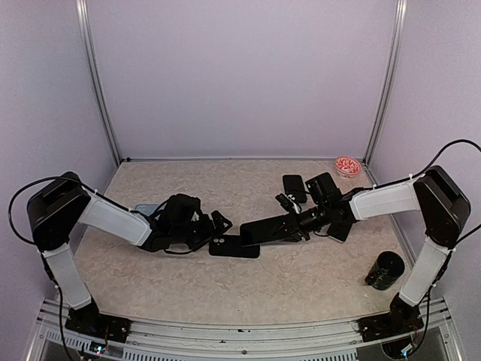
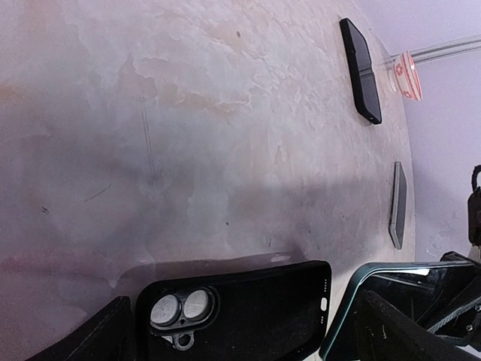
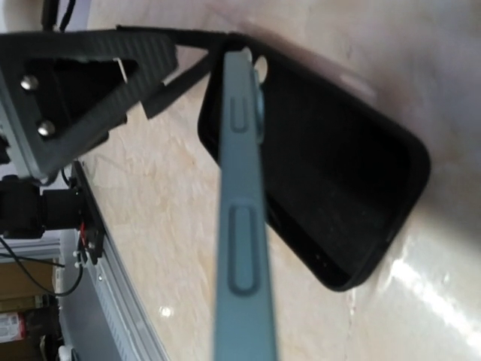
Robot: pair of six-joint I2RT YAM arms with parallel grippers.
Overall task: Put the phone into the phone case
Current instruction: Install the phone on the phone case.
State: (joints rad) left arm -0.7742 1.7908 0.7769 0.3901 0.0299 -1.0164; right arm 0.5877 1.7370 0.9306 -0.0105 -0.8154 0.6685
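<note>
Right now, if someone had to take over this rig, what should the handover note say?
Left gripper: open, its fingers on either side of the camera-cutout end of the phone case, not clamped on it.
Right gripper: shut on the phone, which it holds on edge, tilted over the case.
The case lies flat on the table, open side up.
Done: the phone is lifted and at the case.
Left: lay the phone flat and press it in; it is not seated yet.
</note>
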